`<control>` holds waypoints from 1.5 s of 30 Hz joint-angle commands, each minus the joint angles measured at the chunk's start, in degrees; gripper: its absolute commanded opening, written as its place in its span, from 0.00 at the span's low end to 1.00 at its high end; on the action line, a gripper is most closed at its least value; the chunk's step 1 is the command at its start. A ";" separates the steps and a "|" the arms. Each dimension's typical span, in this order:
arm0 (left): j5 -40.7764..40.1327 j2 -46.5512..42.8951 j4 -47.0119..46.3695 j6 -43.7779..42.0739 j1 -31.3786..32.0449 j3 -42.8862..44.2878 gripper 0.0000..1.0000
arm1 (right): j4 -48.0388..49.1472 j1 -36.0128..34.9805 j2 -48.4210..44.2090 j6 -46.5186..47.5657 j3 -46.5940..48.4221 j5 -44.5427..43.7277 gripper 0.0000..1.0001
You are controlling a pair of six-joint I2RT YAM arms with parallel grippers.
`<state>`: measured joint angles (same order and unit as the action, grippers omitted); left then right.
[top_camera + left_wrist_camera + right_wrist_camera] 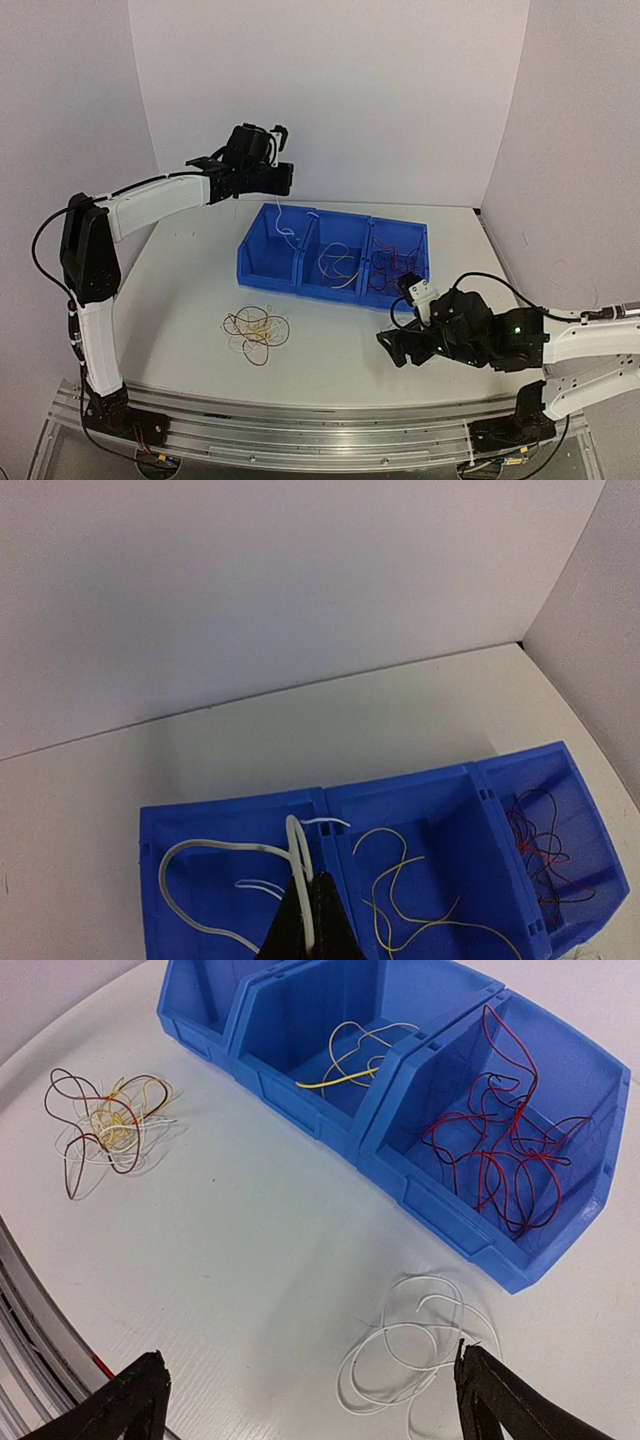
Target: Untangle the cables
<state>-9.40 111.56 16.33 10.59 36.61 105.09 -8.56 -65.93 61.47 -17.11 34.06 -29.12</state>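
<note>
Left claw [312,888] pinches a white cable [297,845] over the bin [420,785]. Right claw [310,1360] gapes empty near white loops [415,1345].

— What is being seen?
— A tangled clump [257,333] is being left near-left of the blue bin [268,272]; yellow cables [338,265] are being held in its middle compartment, red cables [395,262] in the right.
— White?
— A white cable [296,842] is being dangled into the left compartment; a white coil [410,1348] is being left near-right.
</note>
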 commanded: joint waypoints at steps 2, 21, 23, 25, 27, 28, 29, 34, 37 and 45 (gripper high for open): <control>8.08 1.27 -1.60 1.27 0.43 -5.44 0.00 | -1.40 0.00 -1.77 -1.98 -0.53 -4.58 0.97; 17.89 10.47 -3.92 1.98 0.52 -1.13 0.00 | -3.57 -0.05 -0.83 -5.33 -0.12 -6.49 0.98; 18.07 11.07 -5.12 2.23 0.48 -0.34 0.00 | -3.58 0.01 -1.02 -5.59 -0.21 -6.63 0.98; 16.78 11.82 -6.11 2.79 0.43 0.82 0.00 | -3.60 -0.01 -1.19 -5.79 -0.41 -6.83 0.98; 14.32 12.92 -5.72 3.26 0.39 2.71 0.00 | -3.65 -0.02 -1.37 -5.83 -0.49 -7.07 0.98; 13.21 13.43 -5.16 3.35 0.39 3.60 0.00 | -3.70 -0.02 -1.44 -5.87 -0.49 -7.14 0.98; 12.25 13.80 -4.71 3.46 0.39 4.19 0.00 | -3.74 -0.02 -1.56 -5.93 -0.48 -7.23 0.98; 6.62 14.26 -6.16 4.49 0.31 1.72 0.01 | -4.07 -0.02 -2.17 -5.92 -0.65 -7.93 0.98; 3.83 14.70 -5.70 5.62 0.17 1.40 0.05 | -4.29 0.00 -2.67 -5.58 -0.62 -8.07 0.98; 4.47 13.06 -5.40 5.09 0.13 1.45 0.46 | -6.10 0.00 -3.10 -5.48 -0.21 -8.28 0.98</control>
<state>-3.95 125.95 11.98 15.38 36.91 106.04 -13.30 -65.93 59.22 -22.35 33.67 -36.04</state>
